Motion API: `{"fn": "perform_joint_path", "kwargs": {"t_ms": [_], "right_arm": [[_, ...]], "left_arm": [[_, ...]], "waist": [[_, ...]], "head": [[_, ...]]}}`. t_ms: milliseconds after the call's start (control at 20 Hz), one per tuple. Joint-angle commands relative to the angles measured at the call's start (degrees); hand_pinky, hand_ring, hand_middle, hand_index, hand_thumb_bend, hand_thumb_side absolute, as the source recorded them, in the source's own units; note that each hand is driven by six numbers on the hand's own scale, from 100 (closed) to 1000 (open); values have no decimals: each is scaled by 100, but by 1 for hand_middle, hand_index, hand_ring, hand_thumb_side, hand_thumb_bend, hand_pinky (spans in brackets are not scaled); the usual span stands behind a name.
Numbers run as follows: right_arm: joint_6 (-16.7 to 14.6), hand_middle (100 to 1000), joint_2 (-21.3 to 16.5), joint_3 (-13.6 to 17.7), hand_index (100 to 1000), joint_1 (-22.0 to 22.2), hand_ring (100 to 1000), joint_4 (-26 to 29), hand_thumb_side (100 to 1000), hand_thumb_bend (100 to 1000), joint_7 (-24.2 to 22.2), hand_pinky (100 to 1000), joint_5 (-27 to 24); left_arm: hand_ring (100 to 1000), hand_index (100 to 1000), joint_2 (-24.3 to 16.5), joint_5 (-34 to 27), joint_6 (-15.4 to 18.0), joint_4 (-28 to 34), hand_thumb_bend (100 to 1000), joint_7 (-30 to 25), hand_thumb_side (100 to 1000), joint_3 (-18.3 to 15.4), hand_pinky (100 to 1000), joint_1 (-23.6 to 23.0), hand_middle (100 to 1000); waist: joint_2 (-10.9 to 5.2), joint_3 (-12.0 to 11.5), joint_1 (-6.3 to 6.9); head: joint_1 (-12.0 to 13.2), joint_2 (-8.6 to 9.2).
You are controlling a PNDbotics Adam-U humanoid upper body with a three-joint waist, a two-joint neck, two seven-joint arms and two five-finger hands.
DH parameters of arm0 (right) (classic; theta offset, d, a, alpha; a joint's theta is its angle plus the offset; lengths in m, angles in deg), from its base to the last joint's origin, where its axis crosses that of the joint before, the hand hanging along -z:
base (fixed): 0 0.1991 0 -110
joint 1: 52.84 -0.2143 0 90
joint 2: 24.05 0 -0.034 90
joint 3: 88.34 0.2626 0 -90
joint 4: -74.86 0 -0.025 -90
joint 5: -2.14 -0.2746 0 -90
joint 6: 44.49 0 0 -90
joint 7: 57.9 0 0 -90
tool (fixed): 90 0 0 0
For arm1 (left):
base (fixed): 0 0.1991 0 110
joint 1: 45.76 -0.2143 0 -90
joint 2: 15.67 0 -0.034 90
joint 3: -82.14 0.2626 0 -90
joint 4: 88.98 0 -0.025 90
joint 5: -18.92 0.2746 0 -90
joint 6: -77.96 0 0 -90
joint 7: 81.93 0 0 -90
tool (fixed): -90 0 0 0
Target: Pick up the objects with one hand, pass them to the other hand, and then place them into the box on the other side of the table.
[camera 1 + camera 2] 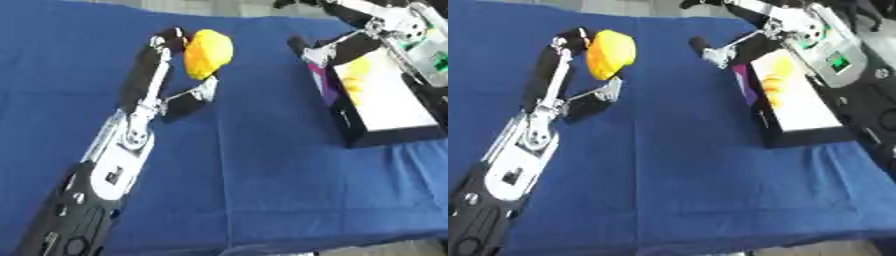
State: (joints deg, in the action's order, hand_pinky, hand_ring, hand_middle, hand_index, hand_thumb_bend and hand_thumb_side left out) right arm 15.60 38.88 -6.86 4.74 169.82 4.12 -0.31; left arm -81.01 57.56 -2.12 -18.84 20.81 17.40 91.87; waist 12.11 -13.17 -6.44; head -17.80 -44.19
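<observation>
A yellow rounded object [208, 52] is raised over the blue cloth at the upper middle. My left hand [150, 75] reaches up from the lower left and pinches it, fingertips over its top and thumb under its lower edge. The black box [348, 122] with a white top lies at the right, and a yellow [354, 82] print shows on it. My right hand [741, 46] hovers over the box's far left corner with its fingers stretched out toward the left and nothing in them. A gap of cloth separates the two hands.
A blue cloth [262, 175] covers the table; its front edge runs along the bottom of the view. The right forearm [833, 55] lies over the box's right side.
</observation>
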Motion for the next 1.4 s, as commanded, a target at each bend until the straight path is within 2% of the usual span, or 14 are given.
{"fn": "perform_joint_path", "kwargs": {"t_ms": [50,300,350,750,850,950,1100,1400], "right_arm": [[43,1000,-78,24,1000,-130,1000,80,219,100,15,898,230],[15,1000,28,0,1000,-206,1000,61,250,100,1,897,706],[-7,989,39,14,1000,-229,1000,77,280,100,25,893,836],[-197,956,149,-32,1000,-285,1000,155,345,100,407,893,2086],[-250,946,166,-52,1000,-295,1000,172,428,100,434,893,2279],[-327,946,194,-81,1000,-309,1000,167,470,100,392,896,2415],[-476,935,233,-116,1000,-326,1000,143,499,177,263,896,2520],[-689,925,271,-145,1000,-301,1000,61,479,208,38,897,2681]], "left_arm": [[592,567,113,50,42,-20,100,41,288,-20,759,129,605],[592,567,182,98,72,-134,100,84,287,-22,759,131,605],[592,567,192,110,79,-144,100,91,286,-24,759,135,605],[591,567,269,212,136,-247,100,139,281,-29,758,141,605],[591,567,277,244,147,-282,100,156,280,-36,758,144,606],[591,566,288,274,156,-313,100,180,279,-47,758,151,606],[592,567,308,336,177,-350,100,214,273,-56,758,156,607],[595,566,318,520,183,-297,100,295,251,-92,757,184,608]], "waist": [[-9,-12,-66],[-1,-65,-78],[3,-79,-82],[22,-156,-136],[26,-166,-143],[32,-172,-150],[41,-180,-160],[54,-170,-184]], "head": [[-52,8],[-137,8],[-152,8],[-235,8],[-253,8],[-264,8],[-268,8],[-258,8]]}}
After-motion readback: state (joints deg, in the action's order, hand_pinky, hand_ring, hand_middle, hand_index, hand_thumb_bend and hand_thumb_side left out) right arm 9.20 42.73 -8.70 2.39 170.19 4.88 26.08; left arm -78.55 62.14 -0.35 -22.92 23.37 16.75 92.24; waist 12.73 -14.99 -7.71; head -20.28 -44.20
